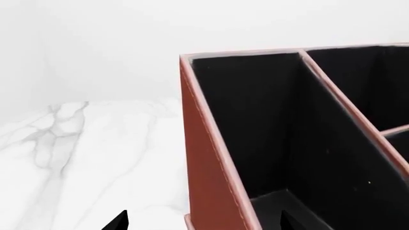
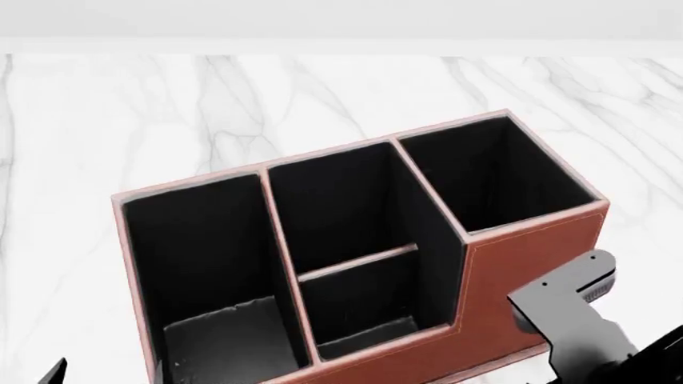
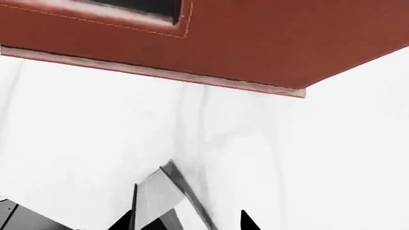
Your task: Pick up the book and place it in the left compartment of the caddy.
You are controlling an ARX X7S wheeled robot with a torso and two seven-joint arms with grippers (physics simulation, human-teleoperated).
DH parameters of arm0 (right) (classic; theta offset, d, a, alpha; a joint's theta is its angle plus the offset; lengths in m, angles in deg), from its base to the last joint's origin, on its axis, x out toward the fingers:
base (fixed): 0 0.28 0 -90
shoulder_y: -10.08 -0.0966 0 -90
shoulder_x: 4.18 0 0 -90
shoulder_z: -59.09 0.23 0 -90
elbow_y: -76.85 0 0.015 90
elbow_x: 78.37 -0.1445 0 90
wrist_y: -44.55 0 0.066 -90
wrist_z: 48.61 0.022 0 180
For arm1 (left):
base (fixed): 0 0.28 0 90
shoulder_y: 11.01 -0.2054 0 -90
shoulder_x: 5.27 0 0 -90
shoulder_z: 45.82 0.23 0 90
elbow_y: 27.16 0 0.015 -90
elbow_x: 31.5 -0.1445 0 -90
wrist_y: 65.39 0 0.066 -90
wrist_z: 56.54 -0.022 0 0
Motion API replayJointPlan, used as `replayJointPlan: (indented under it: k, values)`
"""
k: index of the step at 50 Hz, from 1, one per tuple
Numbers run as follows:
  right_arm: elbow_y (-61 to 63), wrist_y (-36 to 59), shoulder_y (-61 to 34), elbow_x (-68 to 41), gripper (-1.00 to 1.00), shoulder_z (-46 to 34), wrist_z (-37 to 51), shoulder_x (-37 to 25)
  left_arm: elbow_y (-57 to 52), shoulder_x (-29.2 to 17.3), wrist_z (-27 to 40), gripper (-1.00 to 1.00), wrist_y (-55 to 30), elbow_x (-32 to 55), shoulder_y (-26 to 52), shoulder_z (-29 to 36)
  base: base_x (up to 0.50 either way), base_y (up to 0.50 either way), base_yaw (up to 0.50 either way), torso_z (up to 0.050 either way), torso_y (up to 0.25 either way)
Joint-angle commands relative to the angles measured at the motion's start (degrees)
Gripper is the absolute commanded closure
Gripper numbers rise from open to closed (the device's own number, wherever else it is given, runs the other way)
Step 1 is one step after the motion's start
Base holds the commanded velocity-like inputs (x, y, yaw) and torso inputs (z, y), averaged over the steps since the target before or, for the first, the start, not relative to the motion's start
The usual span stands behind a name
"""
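The reddish-brown caddy (image 2: 523,264) stands close in front of me on the marble. Its large left compartment (image 2: 203,256) shows only black lining and floor. My left gripper (image 1: 203,223) is open and empty beside the caddy's left end wall (image 1: 204,167); both fingertips show in the head view. My right gripper (image 3: 183,223) is low before the caddy's front wall (image 3: 268,38). A pale grey-white slab with thin dark edges (image 3: 156,196) stands between its fingertips. It may be the book's page edges. One tip touches it; white shows beside the other.
The white marble table (image 2: 320,96) spreads behind and left of the caddy. The middle section has a low divider (image 2: 357,264), and the small square section (image 2: 491,176) is at the right. My grey right arm (image 2: 577,320) is at the caddy's front right. A dark strip (image 3: 26,218) crosses one corner of the right wrist view.
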Motion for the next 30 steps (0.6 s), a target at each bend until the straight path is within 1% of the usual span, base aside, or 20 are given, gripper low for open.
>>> replayJointPlan:
  k: [1, 7, 18, 25, 29, 30]
  values:
    - [-2.12, -2.36, 1.89, -8.52, 1.00, 5.25, 0.87, 1.46, 0.01, -0.21, 0.27, -1.00, 0.15, 0.15, 0.01, 0.21, 0.00, 0.00, 0.00, 0.000, 0.000]
    - [-2.42, -3.09, 2.12, -8.31, 1.00, 5.42, 0.50, 1.85, 0.12, -0.29, 0.36, -1.00, 0.29, 0.19, 0.03, 0.36, 0.00, 0.00, 0.00, 0.000, 0.000]
    - [-4.37, -5.06, 3.07, -13.41, 1.00, 7.91, 3.33, 2.24, 0.11, -0.47, 0.58, -1.00, 0.36, 0.27, 0.03, 0.63, 0.00, 0.00, 0.00, 0.000, 0.000]
    - [-7.63, -9.47, 2.55, -21.39, 1.00, 12.75, 9.94, 2.15, 0.15, -0.56, 0.72, -1.00, 0.40, 0.36, 0.06, 0.76, 0.00, 0.00, 0.00, 0.000, 0.000]
    - [-6.64, -11.37, 2.25, -20.30, 1.00, 13.39, 12.21, 1.92, 0.09, -0.61, 0.81, -1.00, 0.41, 0.45, 0.08, 0.82, 0.00, 0.00, 0.00, 0.000, 0.000]
    - [-6.95, -11.90, 2.46, -21.74, 1.00, 13.90, 13.73, 1.92, 0.09, -0.63, 0.82, -1.00, 0.44, 0.46, 0.08, 0.84, 0.00, 0.00, 0.00, 0.000, 0.000]
